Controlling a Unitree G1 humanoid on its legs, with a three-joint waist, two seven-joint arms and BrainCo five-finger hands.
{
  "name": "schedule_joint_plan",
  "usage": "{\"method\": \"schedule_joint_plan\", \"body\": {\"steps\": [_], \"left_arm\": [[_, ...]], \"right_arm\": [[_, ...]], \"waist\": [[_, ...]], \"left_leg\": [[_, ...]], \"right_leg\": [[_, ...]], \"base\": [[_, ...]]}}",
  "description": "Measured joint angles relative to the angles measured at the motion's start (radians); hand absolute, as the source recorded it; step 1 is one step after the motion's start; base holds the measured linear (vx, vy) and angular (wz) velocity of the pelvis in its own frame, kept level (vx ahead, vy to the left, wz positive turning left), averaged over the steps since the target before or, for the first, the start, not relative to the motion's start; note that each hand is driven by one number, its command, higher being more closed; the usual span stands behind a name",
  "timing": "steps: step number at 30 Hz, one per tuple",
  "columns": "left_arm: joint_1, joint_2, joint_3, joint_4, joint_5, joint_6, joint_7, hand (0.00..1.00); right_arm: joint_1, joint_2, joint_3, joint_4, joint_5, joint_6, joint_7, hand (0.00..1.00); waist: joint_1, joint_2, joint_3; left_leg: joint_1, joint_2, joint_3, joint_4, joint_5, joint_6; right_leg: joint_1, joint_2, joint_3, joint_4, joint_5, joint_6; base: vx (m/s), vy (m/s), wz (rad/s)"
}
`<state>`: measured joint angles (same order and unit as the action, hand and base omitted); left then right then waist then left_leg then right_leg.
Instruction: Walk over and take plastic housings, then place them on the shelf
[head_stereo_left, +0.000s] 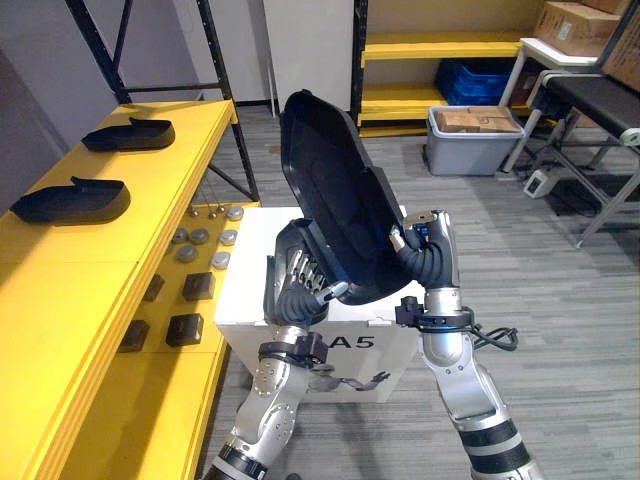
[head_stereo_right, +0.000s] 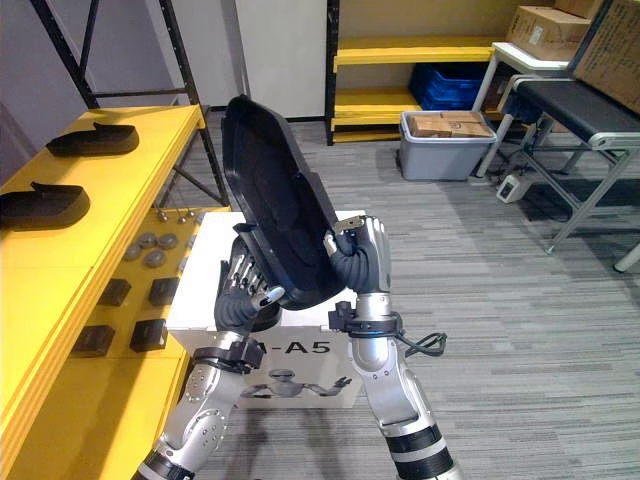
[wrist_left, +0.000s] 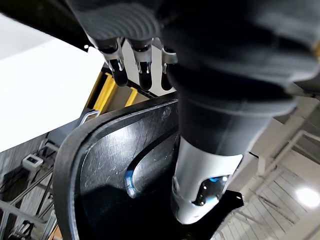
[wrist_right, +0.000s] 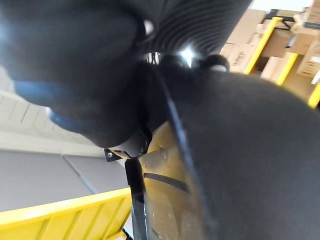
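**A:** What do we see in front of the robot?

**B:** We see a large black plastic housing (head_stereo_left: 335, 190) held up on edge, tilted, above a white box (head_stereo_left: 250, 290) that stands on the grey floor.

**A:** How do the hands hold it?

**B:** The left hand (head_stereo_left: 300, 275) is clamped on the lower left rim. In its wrist view we see the fingers (wrist_left: 117, 70) on one side of the rim and the thumb (wrist_left: 200, 195) on the hollow side. The right hand (head_stereo_left: 428, 250) grips the right rim, with a finger hooked over the edge.

**A:** Where is the shelf?

**B:** To our left runs a yellow shelf (head_stereo_left: 60, 290). On its top lie two more black housings, well apart: a nearer housing (head_stereo_left: 72, 200) and a farther housing (head_stereo_left: 130, 134). On a lower level, just left of the white box, we see small grey discs (head_stereo_left: 200, 237) and black blocks (head_stereo_left: 185, 329).

**A:** What lies beyond?

**B:** Far right, a grey bin (head_stereo_left: 470, 155) holding cardboard boxes (head_stereo_left: 478, 120) sits on the floor. Behind it stands another yellow rack (head_stereo_left: 440, 45) with a blue crate (head_stereo_left: 470, 78) on its lower level.
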<state>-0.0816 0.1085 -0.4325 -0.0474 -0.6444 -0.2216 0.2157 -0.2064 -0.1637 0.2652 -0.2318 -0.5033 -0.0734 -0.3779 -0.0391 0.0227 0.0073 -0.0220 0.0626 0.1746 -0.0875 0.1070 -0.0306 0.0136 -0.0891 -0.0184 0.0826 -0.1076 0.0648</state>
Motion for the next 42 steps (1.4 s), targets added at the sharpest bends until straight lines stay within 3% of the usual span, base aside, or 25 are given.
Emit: {"method": "schedule_joint_plan", "body": {"steps": [8,11,16,17,23,27,34,38,42], "left_arm": [[-0.033,0.038,-0.031,0.037,-0.120,0.001,0.043,1.00],[-0.043,0.039,-0.030,0.045,-0.165,0.003,0.056,1.00],[-0.042,0.041,-0.024,0.048,-0.177,0.004,0.059,1.00],[-0.042,0.041,-0.025,0.048,-0.177,0.005,0.059,1.00],[-0.042,0.041,-0.022,0.057,-0.164,0.022,0.059,1.00],[-0.042,0.041,0.015,0.059,-0.054,0.044,0.059,1.00],[-0.040,-0.010,0.076,0.023,0.247,0.061,0.054,1.00],[-0.036,-0.074,0.095,-0.012,0.357,0.062,0.026,1.00],[0.063,-0.068,0.225,-0.011,0.420,0.069,0.020,1.00]], "right_arm": [[0.003,-0.061,0.099,0.002,0.000,0.000,0.001,1.00],[0.004,-0.046,0.151,-0.003,0.000,-0.034,-0.004,1.00],[0.008,-0.045,0.163,-0.002,0.000,-0.047,-0.008,1.00],[0.009,-0.044,0.163,0.000,0.000,-0.047,-0.010,0.00],[0.051,-0.027,0.144,0.012,0.005,-0.065,-0.013,0.00],[0.101,-0.029,0.114,0.014,0.030,-0.075,-0.001,0.00],[0.161,-0.032,-0.009,-0.038,0.194,-0.114,0.093,0.00],[0.172,-0.022,-0.139,-0.151,0.310,-0.164,0.137,0.00],[0.164,0.037,-0.542,-0.220,0.532,-0.208,0.092,0.00]], "waist": [[-0.009,-0.006,-0.018],[-0.016,-0.009,-0.021],[-0.020,-0.017,-0.026],[-0.020,-0.017,-0.026],[-0.020,-0.019,-0.027],[-0.020,-0.021,-0.027],[-0.018,-0.024,-0.027],[-0.021,-0.026,-0.026],[-0.038,-0.028,-0.024]], "left_leg": [[-0.013,0.004,-0.001,0.000,0.008,0.000],[-0.013,0.006,-0.003,0.000,0.011,-0.001],[-0.013,0.006,-0.003,0.000,0.014,0.000],[-0.013,0.007,-0.003,0.000,0.015,0.000],[-0.013,0.008,-0.005,0.000,0.018,-0.002],[-0.013,0.008,-0.006,0.000,0.019,-0.003],[-0.013,0.008,-0.011,0.000,0.022,-0.002],[-0.012,0.009,-0.011,-0.001,0.022,-0.002],[-0.012,0.010,-0.008,-0.001,0.021,-0.002]], "right_leg": [[-0.017,0.004,0.001,0.008,0.004,-0.004],[-0.018,0.006,0.000,0.012,0.004,-0.005],[-0.020,0.007,0.001,0.013,0.005,-0.006],[-0.021,0.007,0.001,0.013,0.005,-0.006],[-0.021,0.008,-0.001,0.013,0.005,-0.006],[-0.021,0.009,-0.002,0.014,0.005,-0.006],[-0.018,0.009,-0.008,0.015,0.005,-0.006],[-0.018,0.009,-0.006,0.015,0.005,-0.006],[-0.019,0.011,-0.003,0.013,0.005,-0.006]], "base": [[0.00,0.000,0.00],[-0.01,-0.001,0.00],[0.00,0.000,0.00],[0.00,0.000,0.00],[0.00,0.000,0.00],[0.00,0.000,0.00],[0.00,0.000,0.00],[0.00,0.000,0.00],[0.00,0.000,0.00]]}}
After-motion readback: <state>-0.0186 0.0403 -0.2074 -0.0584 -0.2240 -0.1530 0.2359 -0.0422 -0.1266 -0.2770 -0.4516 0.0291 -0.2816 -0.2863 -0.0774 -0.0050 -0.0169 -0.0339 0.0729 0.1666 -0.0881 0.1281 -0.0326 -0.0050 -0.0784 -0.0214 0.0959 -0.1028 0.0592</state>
